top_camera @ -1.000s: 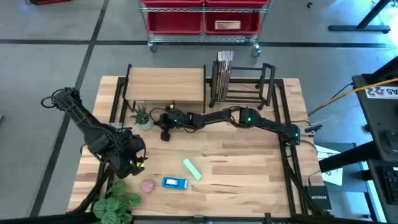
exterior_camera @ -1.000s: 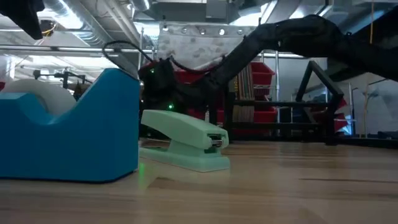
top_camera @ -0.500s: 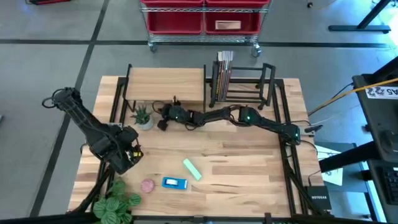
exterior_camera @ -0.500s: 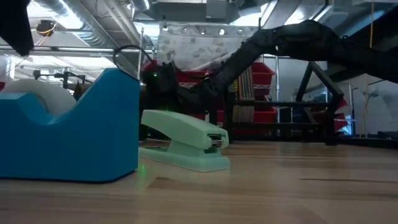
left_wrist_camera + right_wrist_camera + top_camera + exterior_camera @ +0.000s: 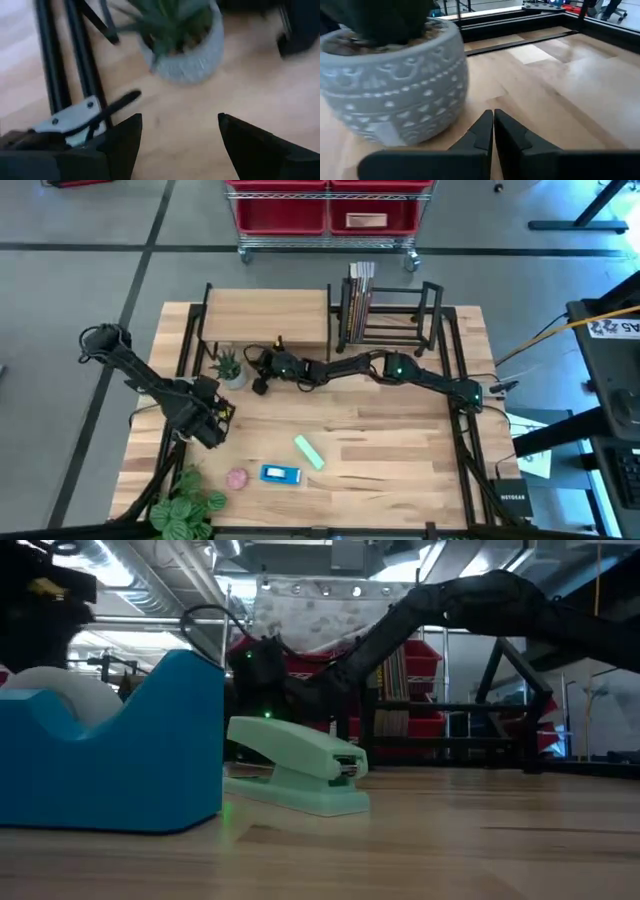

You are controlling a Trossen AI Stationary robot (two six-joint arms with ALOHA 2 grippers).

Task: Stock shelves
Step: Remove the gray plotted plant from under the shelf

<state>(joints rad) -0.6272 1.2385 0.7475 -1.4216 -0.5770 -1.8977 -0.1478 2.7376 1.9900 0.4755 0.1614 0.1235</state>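
Left gripper [image 5: 207, 423], fingers spread apart and empty, hangs over the table's [image 5: 380, 450] left side, near the small potted plant [image 5: 229, 369]. Wood-topped shelf [image 5: 268, 316] stands at the rear left. Right gripper [image 5: 262, 381], fingers closed together and empty, sits just beside the plant. Black book rack [image 5: 388, 312] stands rear centre.

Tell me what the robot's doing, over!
Left gripper open, facing small plant. Right gripper shut, empty, beside same pot. Wood shelf just behind; stapler and tape waiting.
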